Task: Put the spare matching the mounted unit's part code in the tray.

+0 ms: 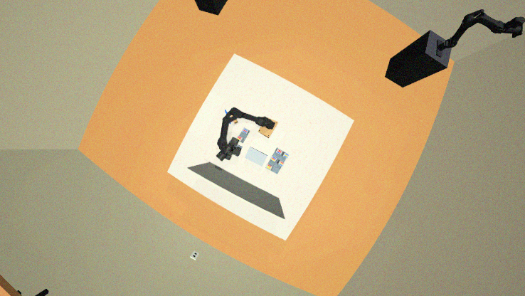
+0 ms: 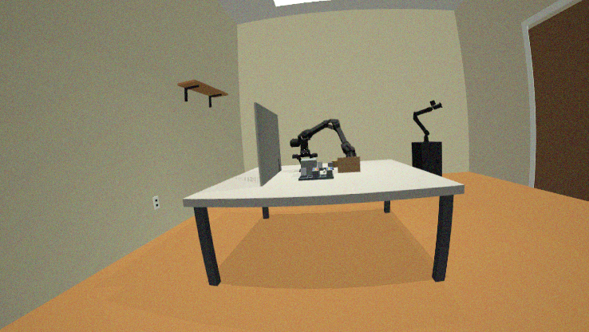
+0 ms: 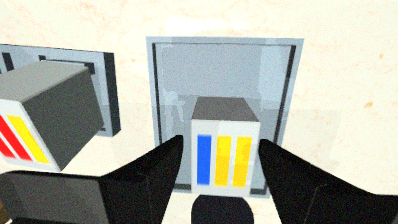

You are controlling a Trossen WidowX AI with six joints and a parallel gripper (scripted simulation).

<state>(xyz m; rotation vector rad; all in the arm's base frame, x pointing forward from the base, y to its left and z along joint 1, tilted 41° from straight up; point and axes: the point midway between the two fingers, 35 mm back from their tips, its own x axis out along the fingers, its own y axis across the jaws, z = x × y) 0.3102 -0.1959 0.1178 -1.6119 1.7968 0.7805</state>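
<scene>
Largest first: my white rectangular table (image 1: 301, 128) (image 2: 350, 186), seen from above, carries a dark grey upright panel (image 1: 242, 185) (image 2: 267, 144) along one side. My black jointed arm (image 1: 222, 132) (image 2: 315, 131) reaches over the table from beside a brown box (image 1: 265, 132) (image 2: 348, 164).

Next in scale, a grey rack (image 1: 278, 168) (image 2: 305, 178) bearing several colour-striped blocks lies just beside the shallow pale blue-grey tray (image 1: 256, 156) (image 3: 225, 40). A smaller grey rack (image 1: 243, 135) (image 3: 111, 90) lies on another side of the tray; its nearer block, grey with red and yellow stripes (image 1: 239, 138) (image 3: 55, 120), tilts outward in the wrist view.

Finest detail: my black gripper (image 1: 237, 147) (image 2: 304, 158) (image 3: 220, 143) is partly open, moderately wide. Between its fingers is a grey block with a white face bearing one blue and two yellow stripes (image 3: 225, 157). A gap separates it from the fingertip at picture left; at picture right, finger and block edge nearly meet, and contact cannot be told. The block overlaps the tray's near part in the wrist view; whether it rests on the tray floor I cannot tell.
</scene>
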